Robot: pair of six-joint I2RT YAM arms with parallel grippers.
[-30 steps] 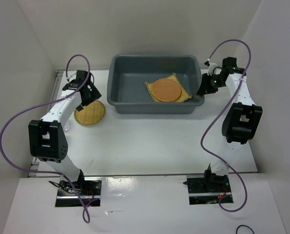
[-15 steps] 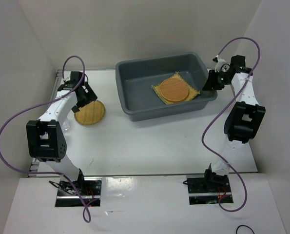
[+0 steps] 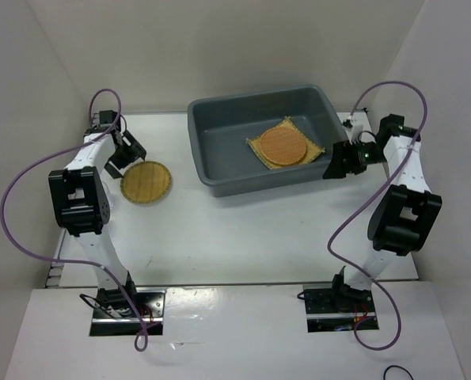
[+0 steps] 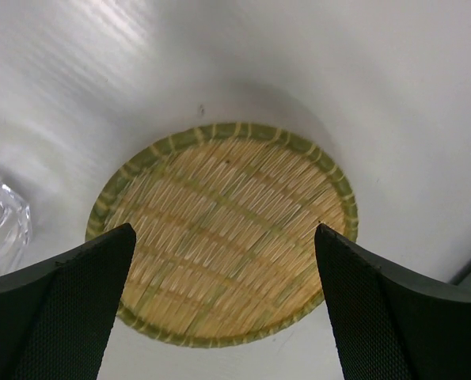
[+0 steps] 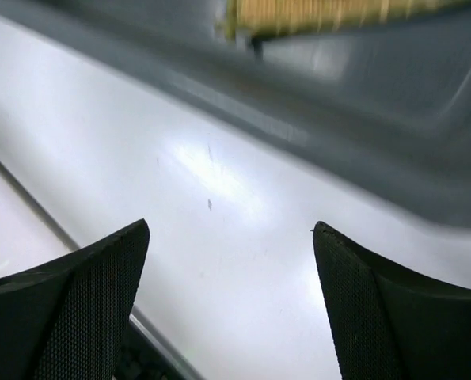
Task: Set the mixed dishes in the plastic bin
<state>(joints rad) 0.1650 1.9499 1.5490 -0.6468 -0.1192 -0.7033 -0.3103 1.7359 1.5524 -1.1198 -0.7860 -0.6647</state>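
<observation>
The dark grey plastic bin stands at the back centre, skewed. Inside it an orange round mat lies on a square yellow mat. A yellow round mat lies flat on the table at the left. My left gripper hovers open just behind that round mat, its fingers apart over the near rim, touching nothing. A clear cup shows at the left edge of the left wrist view. My right gripper is open beside the bin's right near corner, with bare table between its fingers.
The bin's grey wall runs across the top of the right wrist view, with the square mat's edge above it. White enclosure walls close in left, right and behind. Purple cables loop beside both arms.
The right gripper swung the bin rightward, then opened, let go of its rim and backed off toward the near right. The left gripper came lower and slightly to the left, still at the yellow round mat.
</observation>
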